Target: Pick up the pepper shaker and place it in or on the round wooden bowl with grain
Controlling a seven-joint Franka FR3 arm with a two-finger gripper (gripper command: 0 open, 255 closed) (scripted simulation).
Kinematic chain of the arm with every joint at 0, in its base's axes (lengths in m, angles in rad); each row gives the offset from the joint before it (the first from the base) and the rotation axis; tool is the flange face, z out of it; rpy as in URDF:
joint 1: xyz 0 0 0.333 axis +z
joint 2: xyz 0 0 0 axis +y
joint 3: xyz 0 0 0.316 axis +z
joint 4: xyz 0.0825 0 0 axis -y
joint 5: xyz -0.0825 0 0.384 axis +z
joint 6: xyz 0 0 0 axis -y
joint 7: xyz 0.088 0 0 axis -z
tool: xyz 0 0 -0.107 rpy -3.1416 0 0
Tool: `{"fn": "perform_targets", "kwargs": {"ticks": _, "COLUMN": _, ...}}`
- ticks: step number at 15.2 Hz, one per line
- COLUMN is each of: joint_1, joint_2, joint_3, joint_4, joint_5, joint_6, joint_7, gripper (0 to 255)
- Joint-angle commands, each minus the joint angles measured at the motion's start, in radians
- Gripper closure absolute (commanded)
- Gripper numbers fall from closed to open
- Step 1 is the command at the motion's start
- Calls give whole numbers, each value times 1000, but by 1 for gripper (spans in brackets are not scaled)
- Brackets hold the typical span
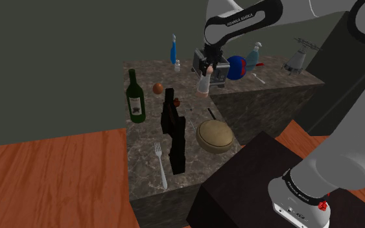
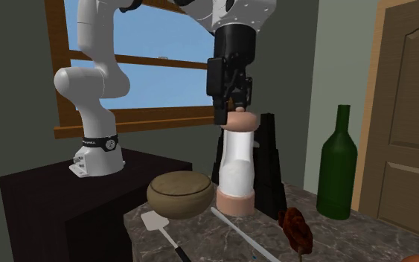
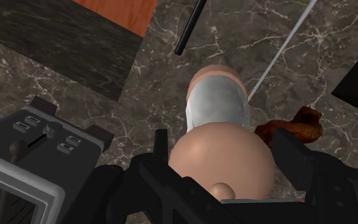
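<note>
The claw (image 2: 230,110) is closed part-way on the pepper shaker (image 2: 238,160). Its two black fingers clamp the rounded top cap from either side, and the shaker hangs upright directly beneath the claw. Whether the base is clear of the surface (image 1: 145,159) cannot be confirmed, so treat the current step as grasp secured, lift in hand. The shaker is a cylinder with a pale white-grey middle and smooth pinkish-tan caps at top and base; the top cap is domed and carries a small knob. The next move calls for raising the shaker until its base clears the bowl rim, then carrying it across to the round bowl (image 2: 179,199), which sits lower than the claw, on its stand side and apart from the shaker. The bowl is squat and tan with a wood tone and a curved wall. Centre the shaker over the opening before lowering, since a tall, narrow body is likely to tip on a curved floor. Near the claw stands a tall black stepped block (image 2: 271,164), and farther out is a green glass bottle (image 2: 337,164). The surface is dark, veined marble.
</note>
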Motion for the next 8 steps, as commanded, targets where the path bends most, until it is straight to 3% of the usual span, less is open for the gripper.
{"fn": "perform_targets", "kwargs": {"ticks": 1, "joint_1": -1, "joint_2": -12, "joint_3": 0, "joint_4": 13, "joint_5": 2, "joint_6": -25, "joint_7": -6, "gripper": 255}}
{"fn": "perform_targets", "kwargs": {"ticks": 5, "joint_1": 0, "joint_2": -28, "joint_3": 1, "joint_4": 39, "joint_5": 6, "joint_6": -66, "joint_7": -14, "gripper": 255}}
{"fn": "perform_targets", "kwargs": {"ticks": 8, "joint_1": 15, "joint_2": -143, "joint_3": 11, "joint_4": -81, "joint_5": -4, "joint_6": -66, "joint_7": 16, "gripper": 255}}
